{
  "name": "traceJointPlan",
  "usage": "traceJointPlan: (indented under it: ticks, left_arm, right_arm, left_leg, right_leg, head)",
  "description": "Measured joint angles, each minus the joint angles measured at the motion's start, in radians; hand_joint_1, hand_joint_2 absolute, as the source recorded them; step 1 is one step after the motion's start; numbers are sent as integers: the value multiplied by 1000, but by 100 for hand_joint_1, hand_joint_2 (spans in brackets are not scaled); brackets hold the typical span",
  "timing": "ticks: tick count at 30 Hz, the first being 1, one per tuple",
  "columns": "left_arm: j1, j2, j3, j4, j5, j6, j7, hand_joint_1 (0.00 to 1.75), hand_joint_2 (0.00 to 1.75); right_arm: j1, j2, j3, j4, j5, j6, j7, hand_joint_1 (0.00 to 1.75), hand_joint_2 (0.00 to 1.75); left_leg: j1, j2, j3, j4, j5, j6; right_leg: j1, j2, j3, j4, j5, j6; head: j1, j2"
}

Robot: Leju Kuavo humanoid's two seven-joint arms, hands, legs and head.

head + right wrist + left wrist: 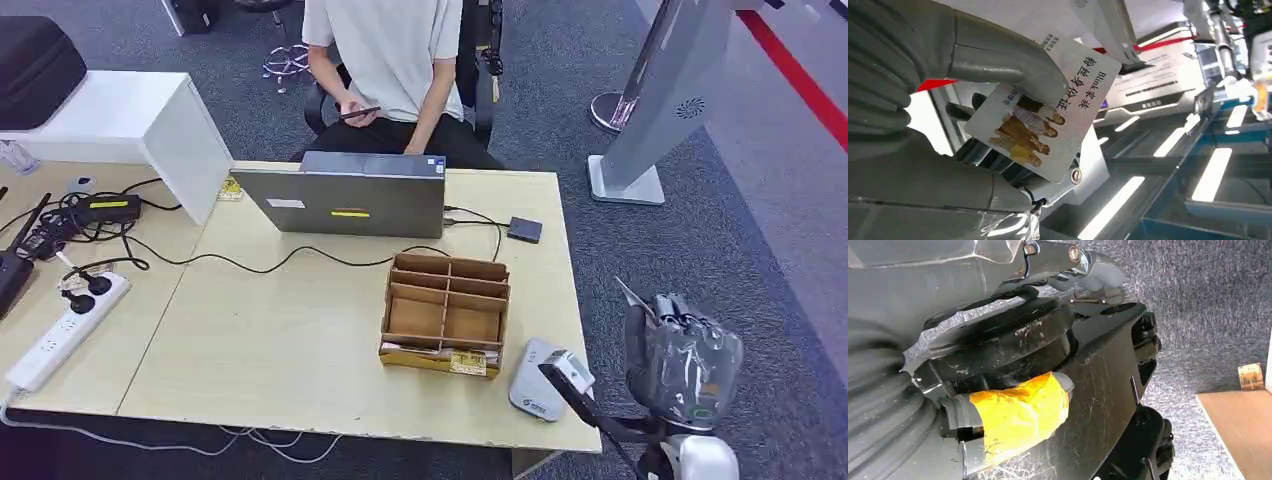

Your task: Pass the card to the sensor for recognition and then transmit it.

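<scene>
White printed card (1048, 112) is pinched by the right hand (998, 90); it should be lowered flat onto the grey sensor (540, 380), grip kept firm. Left hand (1013, 415): empty; its state otherwise cannot be told.

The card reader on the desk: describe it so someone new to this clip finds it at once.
Start at the light wooden desk and go to its near right corner. Beside the brown cardboard organizer lies the card reader, a flat grey-white pad. Unlike the small dark box near the laptop, it is pale and at the front edge.
</scene>
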Motion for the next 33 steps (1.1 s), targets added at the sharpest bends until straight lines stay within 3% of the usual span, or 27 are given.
traceJointPlan:
  ticks: [5,11,27,33]
  left_arm:
    - [-1,-1,4,0,-3,5,2,0,175]
    - [-12,-39,6,12,-11,144,27,0,175]
    - [-16,-39,6,21,-17,146,33,0,175]
    - [-16,-39,6,21,-17,149,32,0,175]
  right_arm:
    - [-25,51,31,159,34,-16,16,175,175]
    - [-57,95,77,327,23,-34,23,175,175]
    - [-82,146,144,491,25,-59,19,175,175]
    - [-111,174,184,639,-36,-149,16,175,175]
  left_leg:
    - [0,0,1,0,1,0]
    - [0,0,0,0,1,0]
    - [0,1,0,0,1,0]
    - [0,1,0,0,1,0]
  right_leg:
    - [0,0,0,0,0,0]
    - [0,0,0,0,0,0]
    - [0,0,0,0,0,0]
    - [0,0,0,0,0,0]
  head:
    - [0,0]
    - [-1,0]
    - [-1,0]
    - [-1,0]
